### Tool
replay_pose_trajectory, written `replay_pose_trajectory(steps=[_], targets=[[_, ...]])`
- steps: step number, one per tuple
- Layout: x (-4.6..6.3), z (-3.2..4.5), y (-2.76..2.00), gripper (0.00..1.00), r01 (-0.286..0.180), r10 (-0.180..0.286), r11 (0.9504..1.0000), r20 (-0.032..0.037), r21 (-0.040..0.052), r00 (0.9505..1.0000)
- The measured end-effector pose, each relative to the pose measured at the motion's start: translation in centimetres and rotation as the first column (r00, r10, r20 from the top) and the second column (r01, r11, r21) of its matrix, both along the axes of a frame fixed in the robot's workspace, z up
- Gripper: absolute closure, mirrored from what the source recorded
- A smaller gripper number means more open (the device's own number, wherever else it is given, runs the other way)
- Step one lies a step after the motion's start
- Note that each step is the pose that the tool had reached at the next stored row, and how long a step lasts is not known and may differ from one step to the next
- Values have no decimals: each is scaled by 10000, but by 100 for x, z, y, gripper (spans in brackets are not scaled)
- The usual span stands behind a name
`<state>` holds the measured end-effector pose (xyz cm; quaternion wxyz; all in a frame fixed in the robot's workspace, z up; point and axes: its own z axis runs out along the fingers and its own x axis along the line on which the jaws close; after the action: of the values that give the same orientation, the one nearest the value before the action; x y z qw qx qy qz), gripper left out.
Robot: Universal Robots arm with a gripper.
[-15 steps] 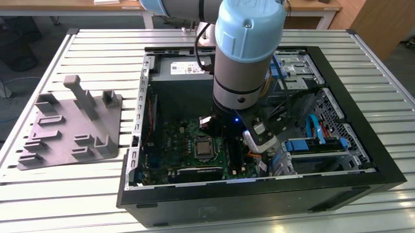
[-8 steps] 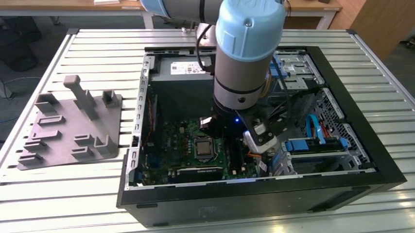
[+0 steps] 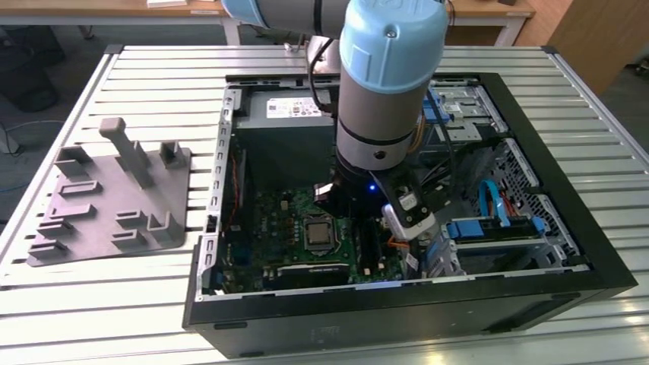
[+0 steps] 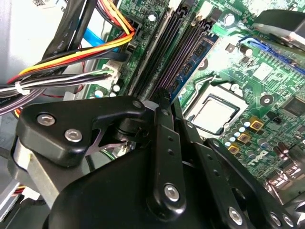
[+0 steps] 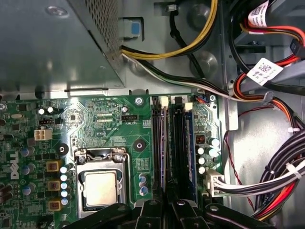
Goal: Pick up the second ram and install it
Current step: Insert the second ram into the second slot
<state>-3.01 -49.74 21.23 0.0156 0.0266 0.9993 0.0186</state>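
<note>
My gripper reaches down inside the open computer case, over the memory slots of the green motherboard. In both wrist views its black fingers stand close together, in line with a thin stick seen edge-on in one slot. I take this stick to be the second ram. The gripper appears shut on the end of it. Where the stick runs under the fingers is hidden. Another stick with a blue edge sits in a slot beside it.
The processor socket lies on one side of the slots, and bundled cables crowd the other. The grey power supply fills the case's far end. A grey moulded tray lies on the slatted table at the exterior view's left.
</note>
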Motion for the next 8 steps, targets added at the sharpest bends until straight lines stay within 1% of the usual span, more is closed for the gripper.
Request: replay_pose_trajectory(steps=[2, 6, 8], targets=[[0, 1, 15, 86, 0, 0, 10000, -1, 3, 10000], [0, 7, 60, 86, 1, -1, 10000, 0, 6, 10000], [-2, 27, 60, 86, -1, 1, 10000, 5, 4, 10000]])
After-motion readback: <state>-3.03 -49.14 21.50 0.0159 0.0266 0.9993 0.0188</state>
